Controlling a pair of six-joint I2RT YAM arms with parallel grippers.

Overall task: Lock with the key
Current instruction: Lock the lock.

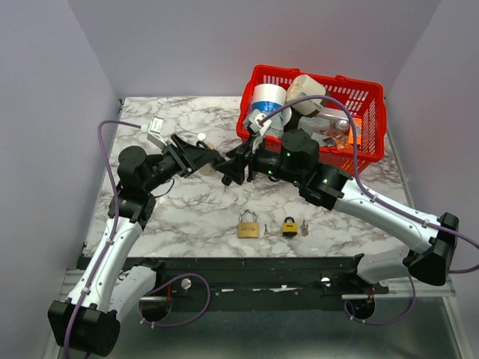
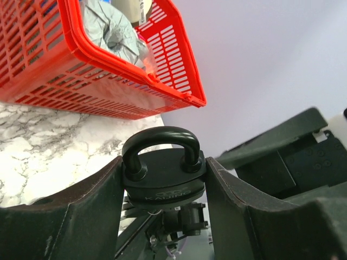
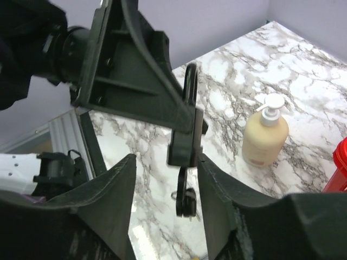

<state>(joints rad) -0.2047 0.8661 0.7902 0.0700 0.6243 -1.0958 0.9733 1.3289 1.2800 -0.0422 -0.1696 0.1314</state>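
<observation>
My left gripper [image 2: 162, 162] is shut on a black padlock [image 2: 162, 176], held above the table by its body with the shackle closed. In the top view the left gripper [image 1: 212, 160] and right gripper [image 1: 233, 169] meet at the table's middle with the padlock [image 1: 222, 166] between them. In the right wrist view the padlock [image 3: 187, 127] is edge-on, and a black-headed key [image 3: 184, 196] hangs from its underside. My right gripper [image 3: 165, 165] is open, its fingers [image 3: 115, 187] on either side of the key without touching it.
A brass padlock [image 1: 248, 224] and a small yellow-and-black padlock [image 1: 290, 226] with keys [image 1: 303, 227] lie near the front edge. A red basket [image 1: 374, 123] full of items stands at the back right. A soap bottle [image 3: 264, 135] stands behind the grippers.
</observation>
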